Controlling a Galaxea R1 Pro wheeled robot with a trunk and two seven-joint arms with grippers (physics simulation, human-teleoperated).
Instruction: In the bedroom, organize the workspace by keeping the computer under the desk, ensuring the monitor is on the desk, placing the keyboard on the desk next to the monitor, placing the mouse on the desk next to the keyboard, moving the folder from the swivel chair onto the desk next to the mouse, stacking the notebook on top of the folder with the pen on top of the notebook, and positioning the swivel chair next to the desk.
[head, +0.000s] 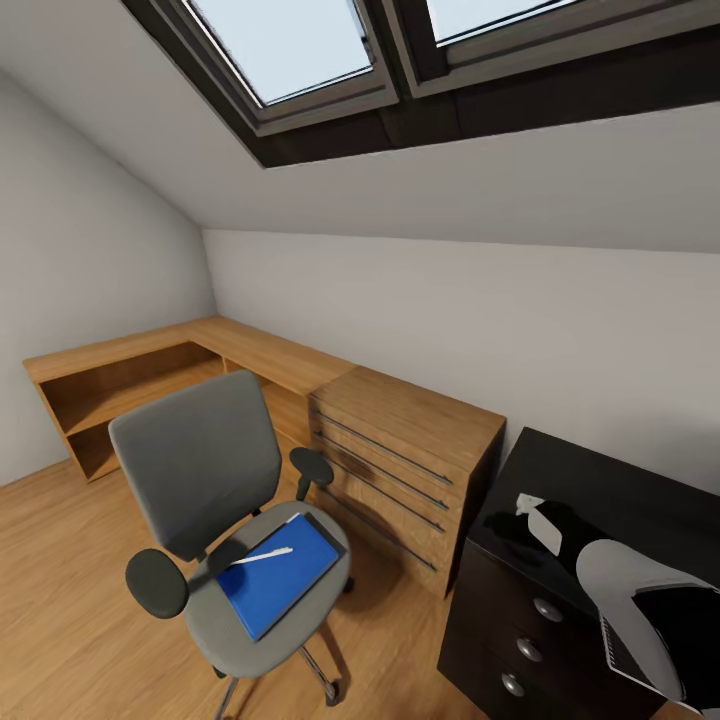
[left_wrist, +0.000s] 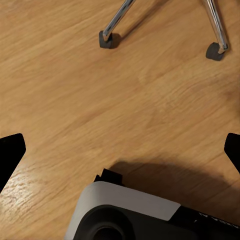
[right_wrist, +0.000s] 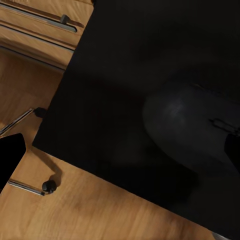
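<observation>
The grey swivel chair (head: 200, 470) stands on the wooden floor at the left, apart from the black desk (head: 640, 500). On its seat lies the blue folder (head: 280, 580) with the whitish pen (head: 265, 555) across it. A thin dark strip runs along the folder's near right edge; I cannot tell whether it is the notebook. My right gripper (head: 525, 525) hangs open over the desk's near corner (right_wrist: 120, 152). Under it a dark rounded shape (right_wrist: 190, 135) lies on the desk, possibly the mouse. My left gripper (left_wrist: 120, 150) is open above bare floor near the chair's casters (left_wrist: 107, 40). Computer, monitor and keyboard are out of view.
A wooden chest of drawers (head: 410, 460) stands between chair and desk, and low wooden shelving (head: 130, 380) runs along the walls behind. The desk's black drawers have silver knobs (head: 547, 608). A sloped ceiling with skylights (head: 290, 45) is overhead. Open floor lies left of the chair.
</observation>
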